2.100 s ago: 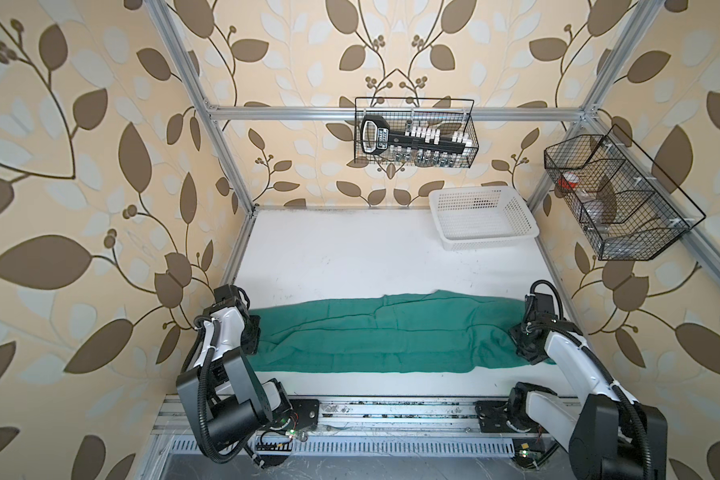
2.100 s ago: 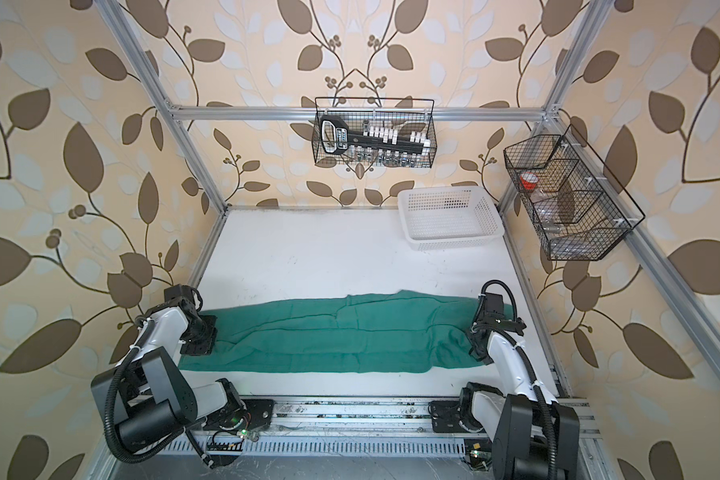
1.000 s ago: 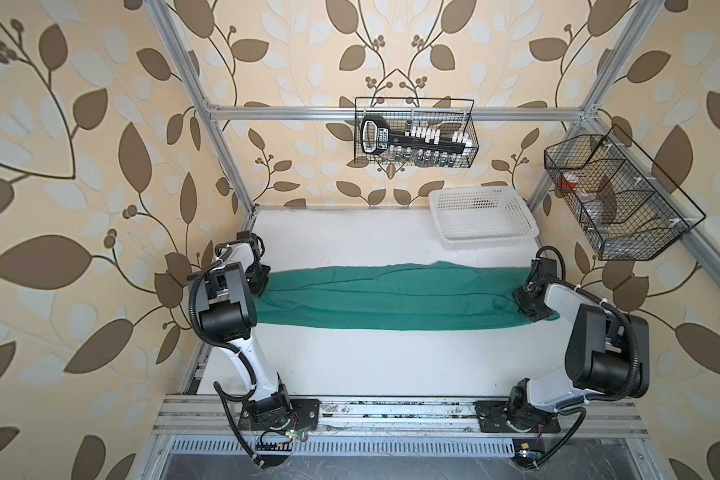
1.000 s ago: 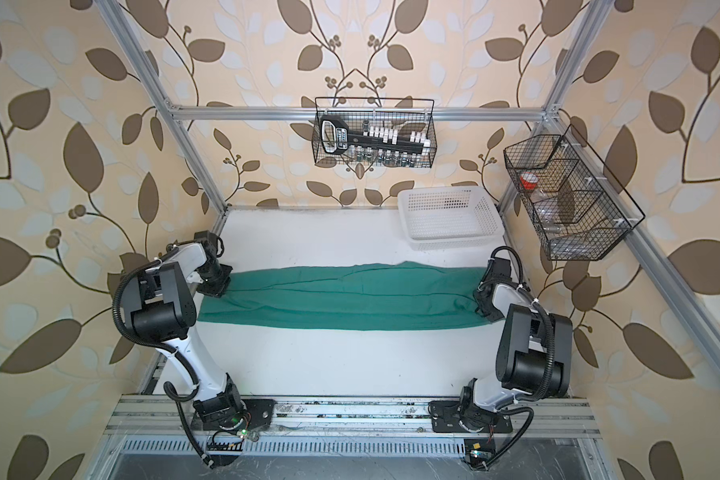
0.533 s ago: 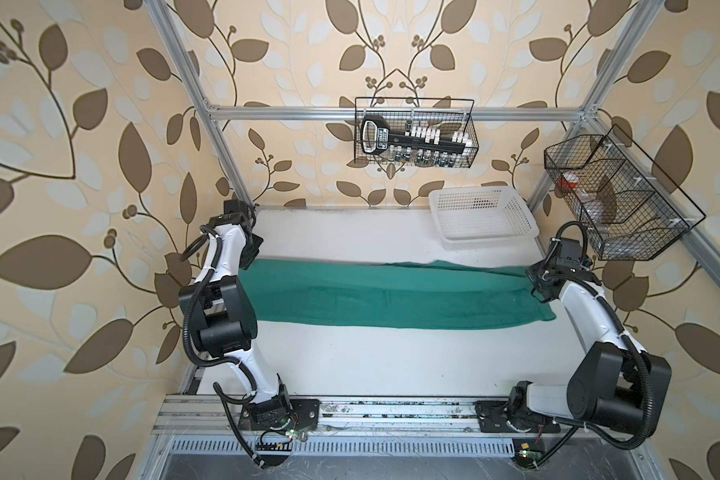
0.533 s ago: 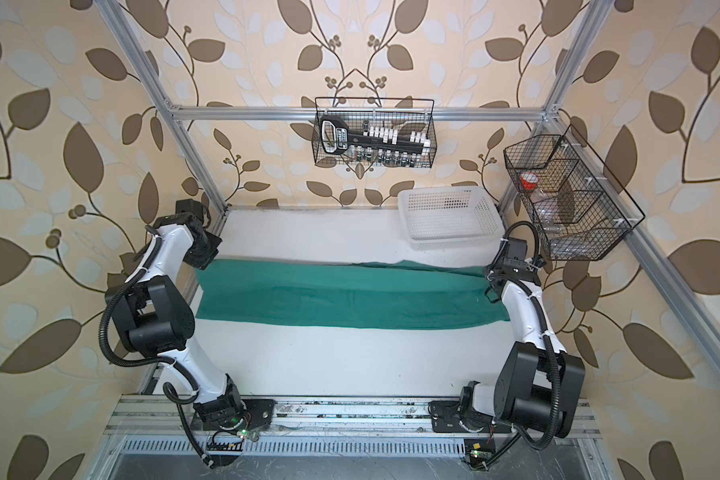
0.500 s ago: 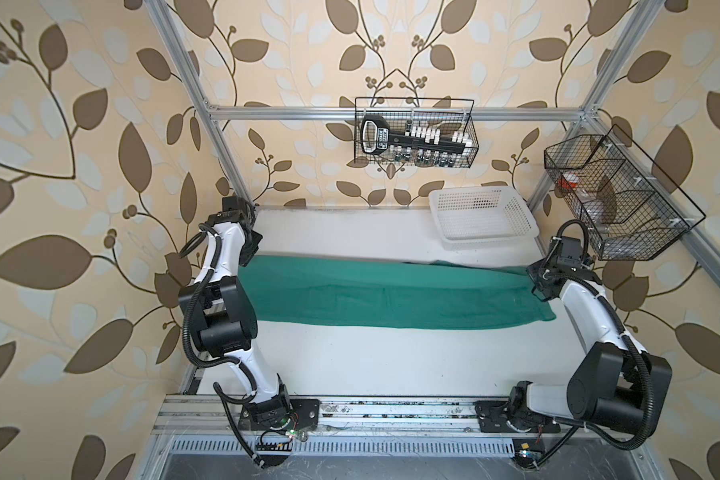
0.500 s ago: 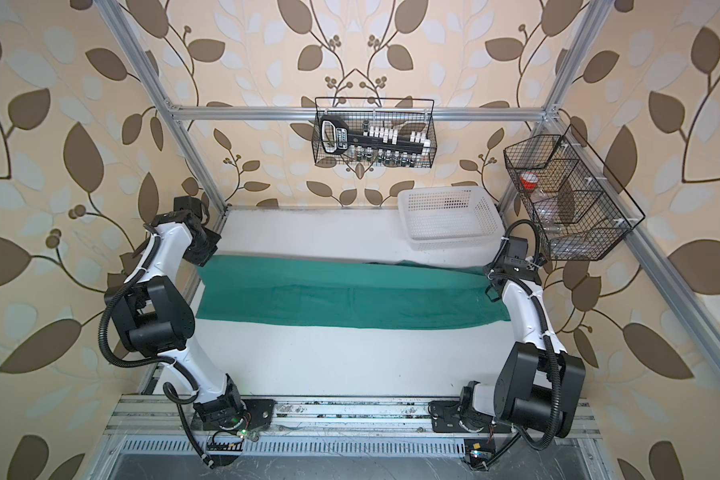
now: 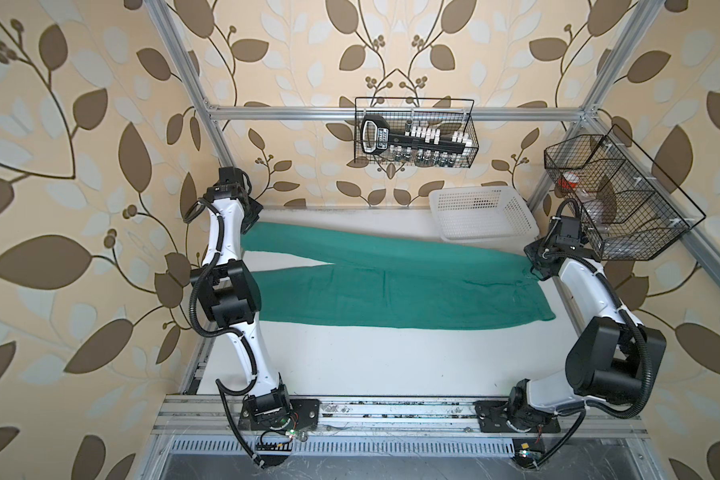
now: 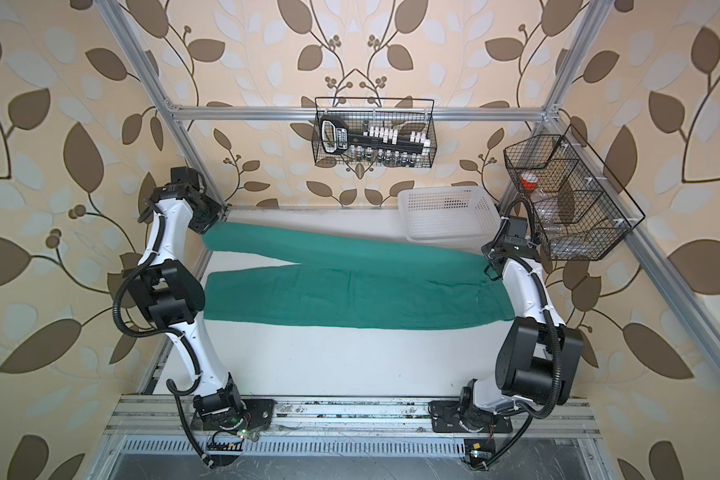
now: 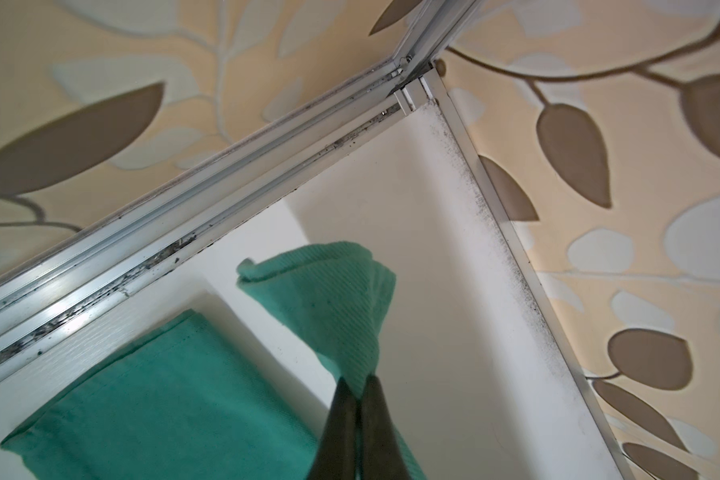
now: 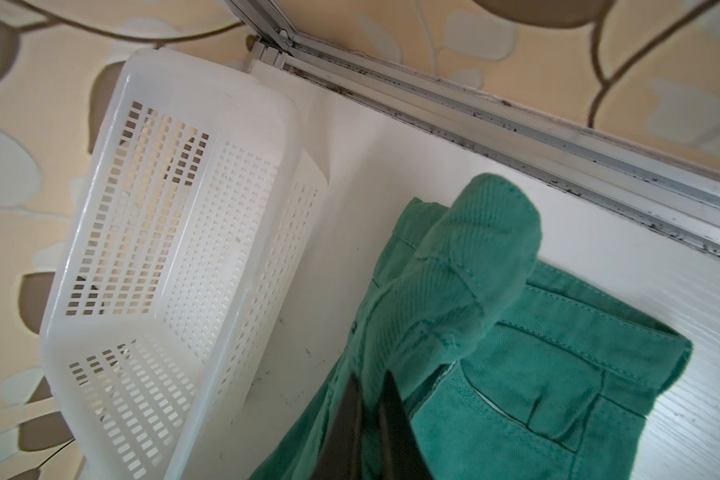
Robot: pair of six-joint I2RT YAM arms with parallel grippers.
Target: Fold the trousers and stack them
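Observation:
The teal-green trousers [image 9: 391, 286] [image 10: 350, 291] lie spread across the white table, legs to the left and waistband to the right. The two legs part in a narrow V at the left. My left gripper [image 9: 250, 218] [image 10: 202, 224] [image 11: 358, 380] is shut on the far leg's hem [image 11: 329, 299], which hangs lifted near the far left corner. The near leg [image 11: 163, 395] lies flat. My right gripper [image 9: 535, 266] [image 10: 489, 266] [image 12: 371, 378] is shut on the waistband's raised far corner [image 12: 474, 266], beside the basket.
A white perforated basket [image 9: 481, 212] [image 10: 447, 212] [image 12: 175, 249] stands at the far right of the table, close to the trousers' far edge. Wire baskets hang on the back wall [image 9: 414, 137] and the right frame [image 9: 616, 195]. Aluminium rails [image 11: 184, 216] border the table.
Both grippers have moved toward the back wall with the cloth in them. The folded strip has opened out, and the far leg now lies apart from the near one.

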